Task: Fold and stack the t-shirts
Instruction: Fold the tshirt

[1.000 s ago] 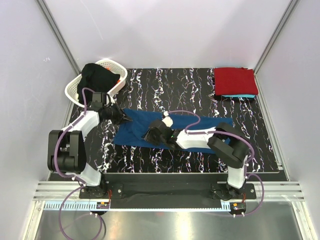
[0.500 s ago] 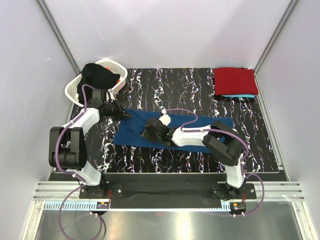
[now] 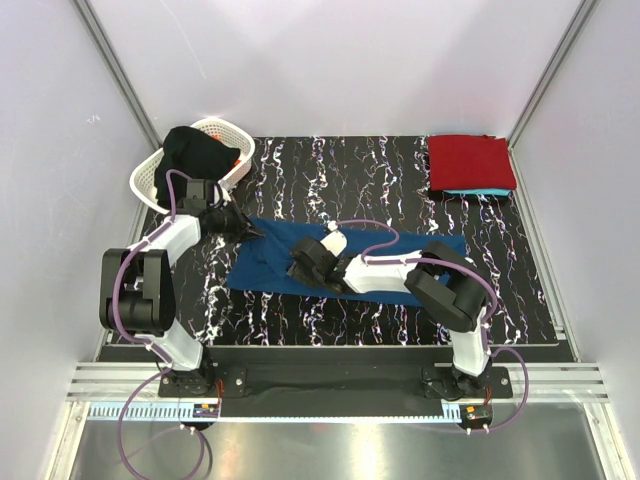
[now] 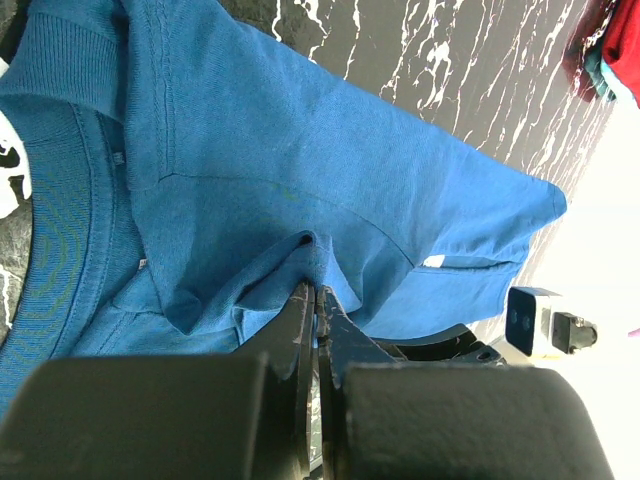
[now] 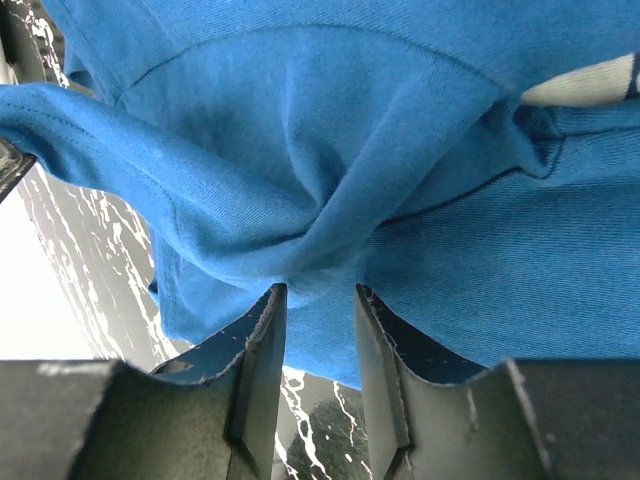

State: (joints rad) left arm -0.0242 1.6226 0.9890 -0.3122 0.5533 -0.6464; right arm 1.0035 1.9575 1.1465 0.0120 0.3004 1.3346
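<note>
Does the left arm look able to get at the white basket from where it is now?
Probably yes: the basket sits just beyond the left pincer with nothing between. But that pincer is clamped on the blue shirt, so it would have to let go first.

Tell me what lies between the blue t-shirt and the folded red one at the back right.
Nothing: in the top view, only bare marbled table separates the blue t-shirt from the red t-shirt.
</note>
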